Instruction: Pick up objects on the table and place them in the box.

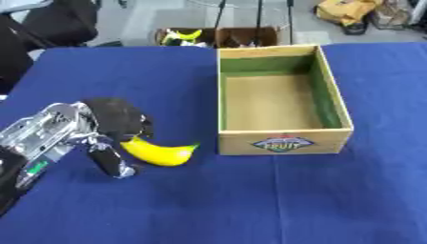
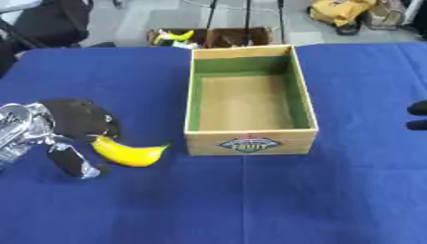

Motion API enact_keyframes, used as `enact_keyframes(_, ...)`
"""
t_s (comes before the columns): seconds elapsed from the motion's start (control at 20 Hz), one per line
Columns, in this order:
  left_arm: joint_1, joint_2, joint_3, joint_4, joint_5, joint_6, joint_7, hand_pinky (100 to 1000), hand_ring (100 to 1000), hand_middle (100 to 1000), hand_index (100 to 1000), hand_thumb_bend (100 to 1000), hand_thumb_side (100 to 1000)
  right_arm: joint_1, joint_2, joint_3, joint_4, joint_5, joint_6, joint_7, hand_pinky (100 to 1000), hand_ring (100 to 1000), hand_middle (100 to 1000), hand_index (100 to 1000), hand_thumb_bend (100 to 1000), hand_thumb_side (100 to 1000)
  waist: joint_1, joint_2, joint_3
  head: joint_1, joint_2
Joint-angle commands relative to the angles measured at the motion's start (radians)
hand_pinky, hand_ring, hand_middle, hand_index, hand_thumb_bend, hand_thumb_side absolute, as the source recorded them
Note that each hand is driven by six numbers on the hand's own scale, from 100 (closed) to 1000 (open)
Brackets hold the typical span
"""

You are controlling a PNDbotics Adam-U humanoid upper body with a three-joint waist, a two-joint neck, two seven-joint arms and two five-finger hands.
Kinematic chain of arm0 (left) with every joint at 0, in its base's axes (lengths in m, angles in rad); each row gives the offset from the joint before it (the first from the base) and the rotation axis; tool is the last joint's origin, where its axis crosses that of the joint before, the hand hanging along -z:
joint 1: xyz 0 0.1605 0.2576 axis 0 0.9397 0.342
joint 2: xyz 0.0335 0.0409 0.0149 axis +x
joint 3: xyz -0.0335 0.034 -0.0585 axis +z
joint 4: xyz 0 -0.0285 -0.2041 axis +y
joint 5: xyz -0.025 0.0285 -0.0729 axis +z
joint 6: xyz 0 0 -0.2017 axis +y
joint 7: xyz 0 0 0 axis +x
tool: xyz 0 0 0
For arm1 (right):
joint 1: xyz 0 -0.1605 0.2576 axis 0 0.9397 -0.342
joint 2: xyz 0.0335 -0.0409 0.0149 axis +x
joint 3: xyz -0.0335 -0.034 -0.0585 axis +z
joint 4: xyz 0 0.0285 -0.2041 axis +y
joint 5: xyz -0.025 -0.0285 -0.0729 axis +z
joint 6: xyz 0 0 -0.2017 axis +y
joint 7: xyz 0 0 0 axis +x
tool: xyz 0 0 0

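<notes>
Blue cloth-covered counter [image 1: 250, 200] carries everything. Open wooden box with green inner walls [image 1: 275, 143] right of centre, empty. Left robot hand [image 1: 113, 121], black and silver, curled over left end of yellow curved banana [image 1: 158, 153], thumb below; banana lies on counter just left of box. Right robot hand [image 2: 417, 116]: dark tips at right edge, state unclear.

Risks: end-only grip, so banana may pivot, slip out, or clip near box wall during lift.

We find one label only, an emblem [image 2: 249, 144] on the near wall of the wooden box [image 2: 193, 100]. Its lower line seems to read "FRUIT" in light letters; the rest we cannot make out.
</notes>
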Motion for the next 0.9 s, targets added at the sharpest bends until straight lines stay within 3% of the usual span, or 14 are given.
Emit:
enact_keyframes(0.05, -0.013, 0.009, 0.011, 0.016, -0.016, 0.022, 0.055, 603, 727, 765, 847, 291, 665, -0.007, -0.016, -0.002, -0.013, 0.003, -0.001, 0.003, 629, 705, 602, 840, 100, 1000, -0.002, -0.014, -0.001, 0.004, -0.008)
enact_keyframes(0.4, -0.003, -0.006, 0.009, 0.061, 0.068, 0.061, 0.07, 523, 688, 790, 854, 322, 656, -0.005, -0.015, -0.003, -0.012, 0.005, 0.0, 0.004, 629, 705, 601, 840, 100, 1000, -0.002, -0.012, 0.001, 0.003, -0.009)
enact_keyframes(0.65, -0.005, -0.007, 0.007, 0.054, 0.138, 0.077, 0.06, 469, 657, 756, 813, 312, 620, -0.003, -0.015, -0.002, -0.012, 0.006, 0.0, 0.006, 630, 705, 599, 838, 100, 1000, -0.002, -0.011, 0.002, 0.002, -0.01)
enact_keyframes(0.9, -0.008, -0.003, 0.007, 0.031, 0.135, 0.088, 0.09, 447, 638, 706, 796, 295, 606, -0.002, -0.015, -0.002, -0.011, 0.006, 0.0, 0.008, 630, 705, 598, 838, 100, 1000, -0.003, -0.011, 0.004, 0.003, -0.011)
